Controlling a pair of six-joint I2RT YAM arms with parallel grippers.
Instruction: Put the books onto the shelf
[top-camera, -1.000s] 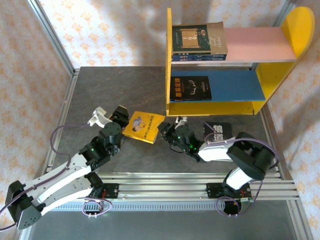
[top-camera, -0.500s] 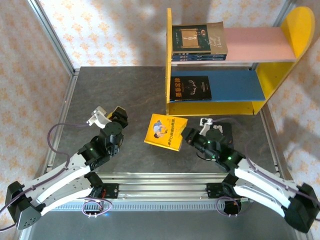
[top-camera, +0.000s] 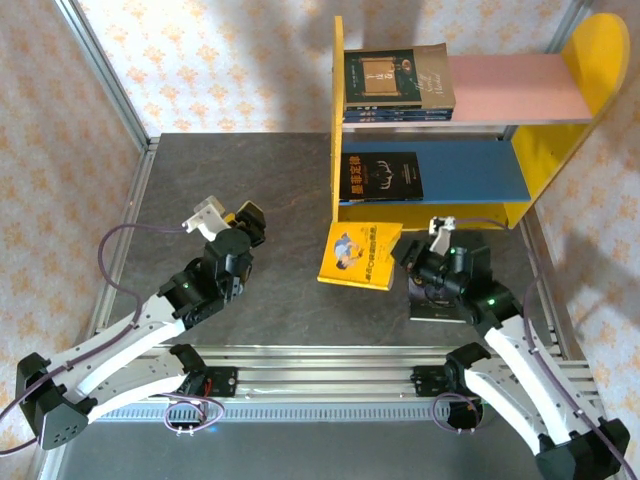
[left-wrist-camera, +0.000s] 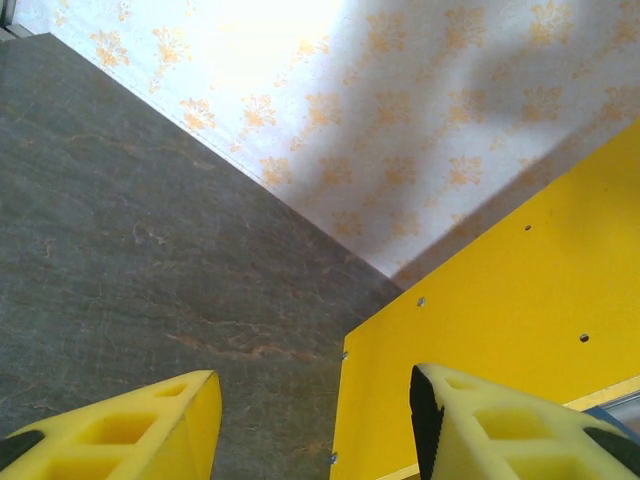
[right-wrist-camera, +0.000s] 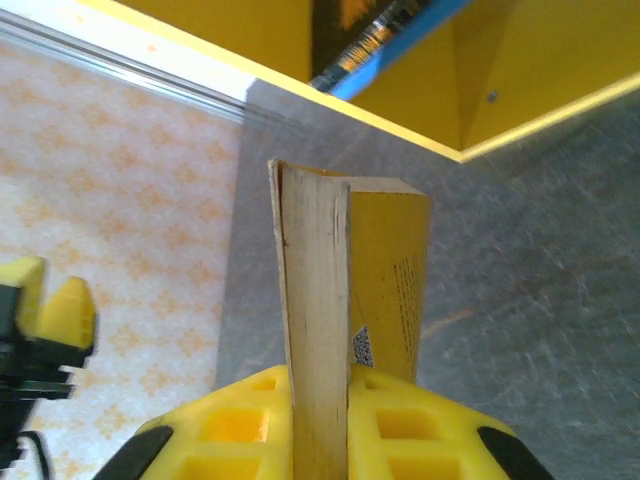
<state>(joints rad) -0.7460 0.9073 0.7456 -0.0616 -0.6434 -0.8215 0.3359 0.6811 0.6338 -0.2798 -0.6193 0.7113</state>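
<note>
We are mid-carry: the right gripper (top-camera: 408, 258) clamps the yellow book (top-camera: 360, 256) by its edge, just before the shelf (top-camera: 338, 110) — next, raise and slide it onto the blue board (top-camera: 470, 170). The left gripper (left-wrist-camera: 315, 420) hangs parted, empty. One black book (top-camera: 380, 176) is shelved, one stack (top-camera: 398, 80) sits on the pink board (top-camera: 520, 85), and one dark book (top-camera: 432, 305) lies on the table (top-camera: 280, 170).

Yellow is shown on the paperback (top-camera: 360, 255) and the shelf (top-camera: 595, 50) panels, with a pink board (top-camera: 520, 85) and a blue board (top-camera: 470, 170). The worktop (top-camera: 250, 190) is veined grey, the wallpaper (top-camera: 220, 60) sprigged orange.
</note>
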